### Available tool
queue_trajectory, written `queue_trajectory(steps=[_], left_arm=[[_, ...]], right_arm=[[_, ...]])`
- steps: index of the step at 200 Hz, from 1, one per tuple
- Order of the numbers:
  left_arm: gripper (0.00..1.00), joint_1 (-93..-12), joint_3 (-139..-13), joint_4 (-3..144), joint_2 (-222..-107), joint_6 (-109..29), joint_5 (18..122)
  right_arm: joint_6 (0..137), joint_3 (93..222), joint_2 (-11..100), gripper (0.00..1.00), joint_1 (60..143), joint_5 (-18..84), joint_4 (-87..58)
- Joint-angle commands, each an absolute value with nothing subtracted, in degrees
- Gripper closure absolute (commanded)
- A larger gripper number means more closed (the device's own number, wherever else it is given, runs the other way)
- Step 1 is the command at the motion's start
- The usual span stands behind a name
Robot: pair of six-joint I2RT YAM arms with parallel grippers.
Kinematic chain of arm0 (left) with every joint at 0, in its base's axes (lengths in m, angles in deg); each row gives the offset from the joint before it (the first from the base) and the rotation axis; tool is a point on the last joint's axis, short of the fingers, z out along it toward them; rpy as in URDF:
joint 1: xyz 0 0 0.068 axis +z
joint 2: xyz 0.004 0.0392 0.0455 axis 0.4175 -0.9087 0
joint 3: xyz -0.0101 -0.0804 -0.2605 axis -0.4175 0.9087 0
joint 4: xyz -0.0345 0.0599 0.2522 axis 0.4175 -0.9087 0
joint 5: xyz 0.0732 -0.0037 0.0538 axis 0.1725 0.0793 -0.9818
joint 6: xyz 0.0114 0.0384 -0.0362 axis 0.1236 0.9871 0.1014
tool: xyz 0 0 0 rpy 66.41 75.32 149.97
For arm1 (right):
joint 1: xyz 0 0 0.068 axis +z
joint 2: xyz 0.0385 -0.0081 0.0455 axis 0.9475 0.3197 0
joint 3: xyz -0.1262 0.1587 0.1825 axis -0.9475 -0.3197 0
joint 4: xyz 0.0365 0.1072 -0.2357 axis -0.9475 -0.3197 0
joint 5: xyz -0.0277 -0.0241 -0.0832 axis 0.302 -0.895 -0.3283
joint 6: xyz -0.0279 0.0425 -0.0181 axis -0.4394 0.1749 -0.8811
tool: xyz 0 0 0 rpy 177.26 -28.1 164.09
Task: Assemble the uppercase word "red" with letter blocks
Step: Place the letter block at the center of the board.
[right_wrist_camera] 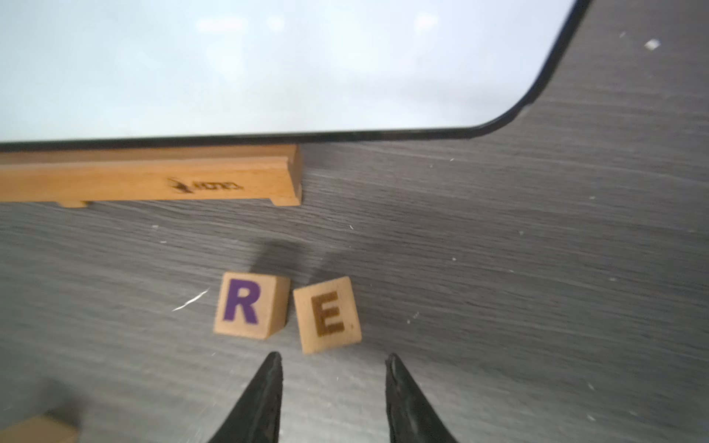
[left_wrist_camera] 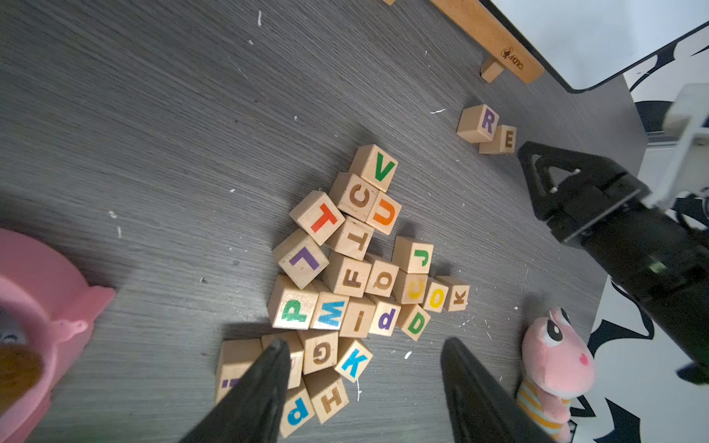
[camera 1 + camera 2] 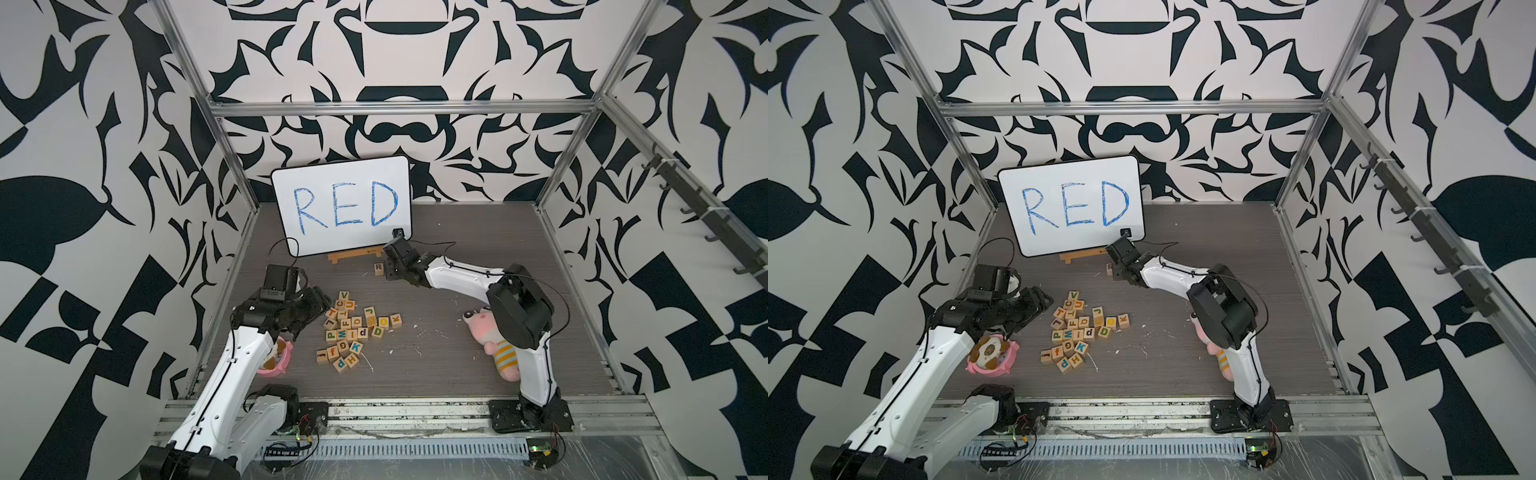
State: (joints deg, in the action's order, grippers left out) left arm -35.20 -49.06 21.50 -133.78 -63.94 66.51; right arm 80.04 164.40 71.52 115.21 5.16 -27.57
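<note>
Wide grey bench [image 3: 457,353], and propped at its far edge is the whiteboard [image 3: 340,203], RED scrawled on it in blue. The right arm [image 3: 457,274] is stretched to the board's foot. The right jaws are spread and empty, tips just short of the E block [image 1: 328,314]. That block lies on the bench just beside the R block [image 1: 247,305]: purple R, brown E, a slim gap between them, the E twisted a touch. The left arm [image 3: 249,345] hovers over the pile of letter blocks [image 3: 349,332], left jaws spread too, pinching nothing.

Two letters look placed, so I'd call the D the job now. The green D block [image 2: 416,322] sits on the pile's side nearer the right arm, right up against the purple lowercase d block [image 2: 385,318], and that's the trap! Best bet is to drop straight down and put the jaws across the D's free faces. Lift clear before travelling, set it after the E with the green letter up, and square the E while there.

The tally: one bench, one whiteboard, two arms, one plush toy [image 3: 480,322] and one pink bowl [image 3: 1000,368]. Two blocks lie by the board and twenty-odd in the pile; a few hide under the left jaws, so no exact figure.
</note>
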Motion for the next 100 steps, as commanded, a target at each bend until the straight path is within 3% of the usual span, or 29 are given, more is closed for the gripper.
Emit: queue_trajectory(steps=[1,42,78,100], left_arm=[[0.33,-35.2,-49.1,20.6,-133.9,-63.6,67.1],[0.33,-35.2,-49.2,20.6,-133.9,-63.7,67.3],[0.33,-35.2,-49.1,20.6,-133.9,-63.6,67.3],[0.33,-35.2,-49.1,20.6,-134.0,-63.6,67.2]], right_arm=[[79.7,161.6,65.3,0.57,116.8,5.4,-27.2],[80.3,155.8,60.5,0.69,117.6,3.8,-24.7],[80.9,157.8,65.1,0.86,116.3,5.2,-24.8],[81.0,159.9,68.5,0.89,115.9,5.6,-24.6]])
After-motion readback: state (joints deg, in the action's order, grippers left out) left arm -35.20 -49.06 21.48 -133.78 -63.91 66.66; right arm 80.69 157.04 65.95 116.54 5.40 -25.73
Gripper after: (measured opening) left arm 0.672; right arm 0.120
